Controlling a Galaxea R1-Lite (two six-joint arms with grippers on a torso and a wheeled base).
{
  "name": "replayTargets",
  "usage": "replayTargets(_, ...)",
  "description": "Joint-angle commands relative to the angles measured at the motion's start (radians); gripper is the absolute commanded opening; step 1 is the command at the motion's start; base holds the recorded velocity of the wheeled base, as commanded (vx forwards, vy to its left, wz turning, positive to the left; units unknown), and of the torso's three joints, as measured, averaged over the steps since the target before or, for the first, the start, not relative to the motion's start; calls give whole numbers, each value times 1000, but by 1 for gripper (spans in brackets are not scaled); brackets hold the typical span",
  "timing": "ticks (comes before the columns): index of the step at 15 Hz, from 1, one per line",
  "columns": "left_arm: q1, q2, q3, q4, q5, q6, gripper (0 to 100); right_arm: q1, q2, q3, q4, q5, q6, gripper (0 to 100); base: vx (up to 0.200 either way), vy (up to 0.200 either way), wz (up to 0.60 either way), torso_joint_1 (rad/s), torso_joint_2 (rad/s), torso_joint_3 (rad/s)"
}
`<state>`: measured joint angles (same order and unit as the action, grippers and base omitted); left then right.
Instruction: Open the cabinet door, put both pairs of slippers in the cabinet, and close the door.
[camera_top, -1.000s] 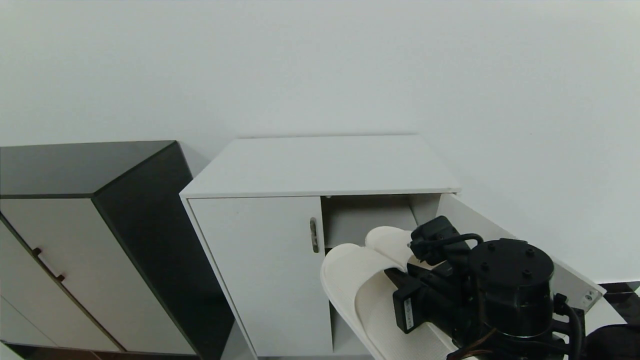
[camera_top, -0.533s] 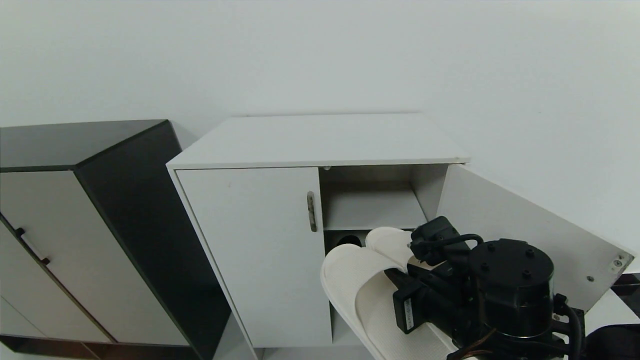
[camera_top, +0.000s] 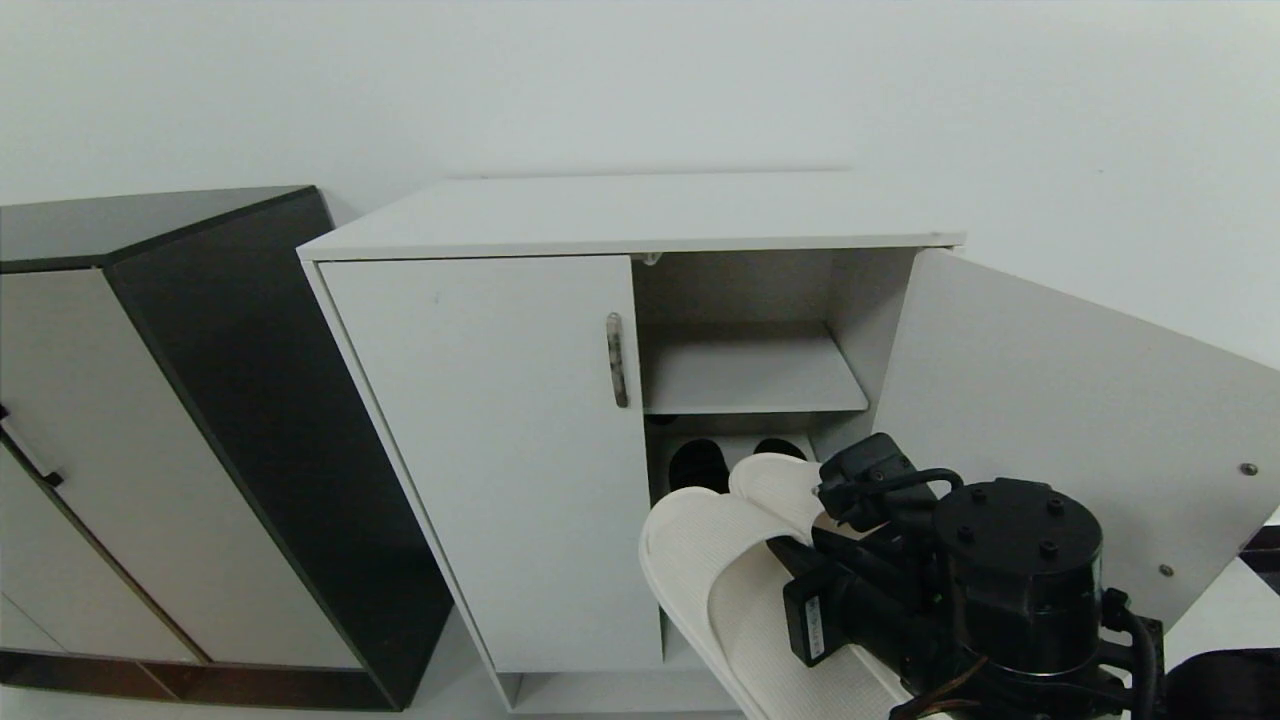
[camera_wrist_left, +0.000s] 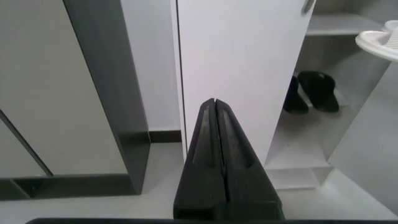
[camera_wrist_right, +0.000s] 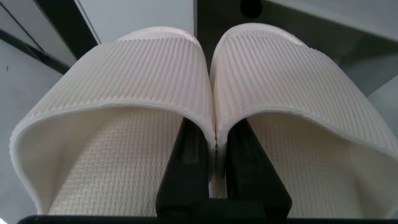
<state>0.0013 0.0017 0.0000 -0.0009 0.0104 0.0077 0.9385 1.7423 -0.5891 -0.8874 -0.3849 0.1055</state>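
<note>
A: Right gripper?
B: Clamped on the white slippers, pinching both inner edges. They're lower centre in the head view, just before the cabinet opening. Left gripper has fingers together, empty.
A: Step?
B: Second pair going in, I judge. The black slippers are inside under the shelf, and the door is open at right. Next: push in beside them, let go.
A: Writing?
B: None readable.

Your opening is the cabinet's right half, centre frame; its shut left door blocks the rest, black slippers low inside.
</note>
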Motion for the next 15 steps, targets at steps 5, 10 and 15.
replayTargets(5,0,0,0,-1,0,0,0,-1,6,0,-1,0,0,0,0,0,0,-66,447,378)
replayTargets(10,0,0,0,-1,0,0,0,-1,6,-1,-7,1,0,0,0,0,0,-7,202,191)
replayTargets(15,0,0,0,-1,-1,0,0,-7,63,-66,-36,-103,-72,0,0,0,0,0,0,0)
